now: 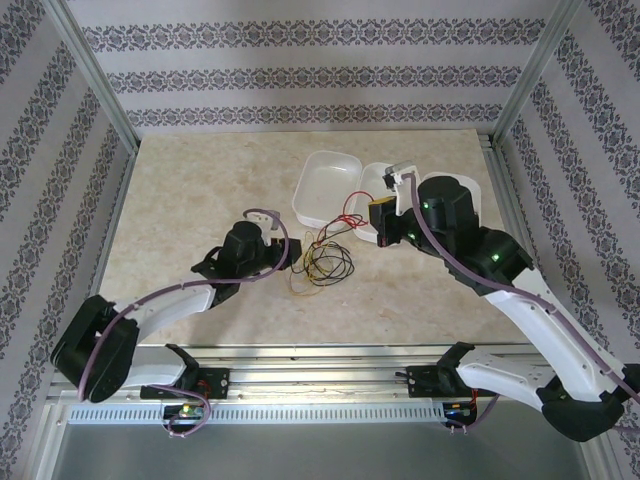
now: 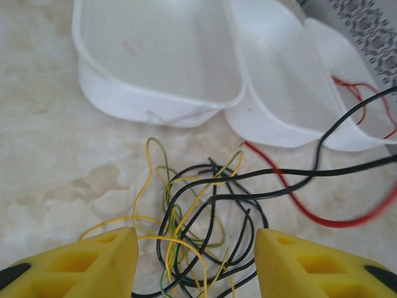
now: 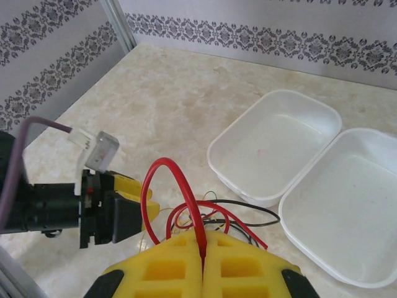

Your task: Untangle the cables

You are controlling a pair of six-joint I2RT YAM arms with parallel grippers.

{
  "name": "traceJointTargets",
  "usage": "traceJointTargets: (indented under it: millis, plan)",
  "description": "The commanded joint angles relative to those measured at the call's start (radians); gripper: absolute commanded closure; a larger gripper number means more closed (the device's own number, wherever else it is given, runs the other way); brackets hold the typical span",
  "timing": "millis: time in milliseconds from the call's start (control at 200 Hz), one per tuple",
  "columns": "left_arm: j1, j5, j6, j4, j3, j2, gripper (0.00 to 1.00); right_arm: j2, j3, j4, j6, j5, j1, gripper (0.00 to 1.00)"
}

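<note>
Clamping the red cable [image 3: 162, 161], the right gripper [image 3: 203, 241] hangs raised; the left gripper [image 2: 195, 243] gapes over the cables [image 2: 211, 200].

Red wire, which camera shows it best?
The right wrist view: the red wire loops up large and sharp, pinched in the right gripper. The left wrist view catches a blurry stretch of it; from the top it looks tiny.

The cables [image 1: 322, 262] were red, yellow, black and green. The box [image 1: 325, 185] was white, the bench [image 1: 200, 200] marbled cream, the walls [image 1: 300, 75] striped with grey damask.
</note>
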Motion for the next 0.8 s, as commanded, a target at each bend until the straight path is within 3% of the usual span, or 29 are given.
traceJointTargets:
  millis: [0, 140, 310, 570, 794]
  plan:
    - [0.001, 0.001, 0.073, -0.036, -0.001, -0.055, 0.47, 0.015, -0.006, 0.036, 0.018, -0.033, -0.010, 1.00]
    - [-0.014, 0.102, 0.219, 0.013, -0.008, -0.102, 0.47, 0.024, -0.008, 0.053, 0.026, -0.051, -0.007, 1.00]
    - [-0.063, 0.088, 0.373, 0.092, -0.013, -0.099, 0.45, 0.022, -0.006, 0.069, 0.035, -0.067, -0.007, 1.00]
    - [-0.092, 0.088, 0.406, 0.286, 0.032, 0.056, 0.46, 0.033, 0.011, 0.081, 0.049, -0.106, -0.007, 1.00]
    - [-0.106, 0.106, 0.344, 0.440, 0.086, 0.202, 0.51, 0.034, 0.010, 0.085, 0.067, -0.121, 0.002, 1.00]
